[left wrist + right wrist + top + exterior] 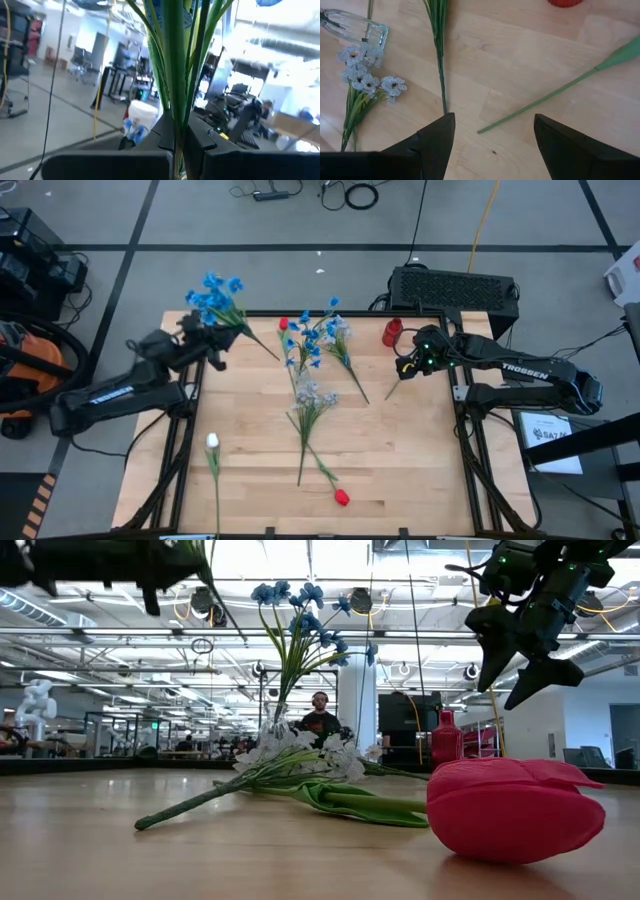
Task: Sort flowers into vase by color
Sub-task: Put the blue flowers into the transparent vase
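1. Blue flower clusters (215,295) on green stems sit clamped in the left end effector (212,340) at the far-left corner of the wooden desk (400,470); the left wrist view shows what the high view cannot — the stems (177,75) pinched tight between the dark fingers (220,160).
2. The right wrist view shows the right end effector (492,145) with its fingers spread wide and nothing between them, hovering above a bare green stem (540,102) that lies on the desk near the right edge.
3. From table height, the red tulip (515,810) lies close to the camera and blocks much of the desk behind it; from above it is a small red bud at the near edge.
4. A glass vase (298,340) at the far middle holds more blue flowers (320,330); just in front of it, pale white-lilac clusters (315,395) lie flat with long stems pointing toward the near edge.
5. A white tulip bud (212,442) lies near the left edge, well apart from the rest.
6. A red vase (391,332) stands at the far right — smooth and bottle-shaped in the low view.
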Controlling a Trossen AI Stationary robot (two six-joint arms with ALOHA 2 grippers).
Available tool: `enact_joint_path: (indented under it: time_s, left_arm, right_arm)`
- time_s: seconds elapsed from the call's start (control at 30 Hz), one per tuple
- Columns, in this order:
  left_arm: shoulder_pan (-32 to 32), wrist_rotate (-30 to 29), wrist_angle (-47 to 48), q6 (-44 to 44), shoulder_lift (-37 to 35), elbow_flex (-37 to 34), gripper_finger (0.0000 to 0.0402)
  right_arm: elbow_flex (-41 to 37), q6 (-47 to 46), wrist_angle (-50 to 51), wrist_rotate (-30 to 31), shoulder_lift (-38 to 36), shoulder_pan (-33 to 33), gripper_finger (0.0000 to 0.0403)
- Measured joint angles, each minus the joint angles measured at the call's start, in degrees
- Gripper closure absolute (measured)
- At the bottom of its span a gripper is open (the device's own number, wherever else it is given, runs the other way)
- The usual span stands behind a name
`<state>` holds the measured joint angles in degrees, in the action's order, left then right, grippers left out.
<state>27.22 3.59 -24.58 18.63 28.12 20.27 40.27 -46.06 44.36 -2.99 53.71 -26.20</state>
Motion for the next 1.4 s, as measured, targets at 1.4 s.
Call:
enact_joint_path:
  time_s: [1.4]
  left_arm:
    - [-11.3,-8.5,-34.5,-13.6,35.6,-3.2,0.0389]
  right_arm:
    - [0.0,-0.9,0.0,0.0,0.0,0.0,0.0140]
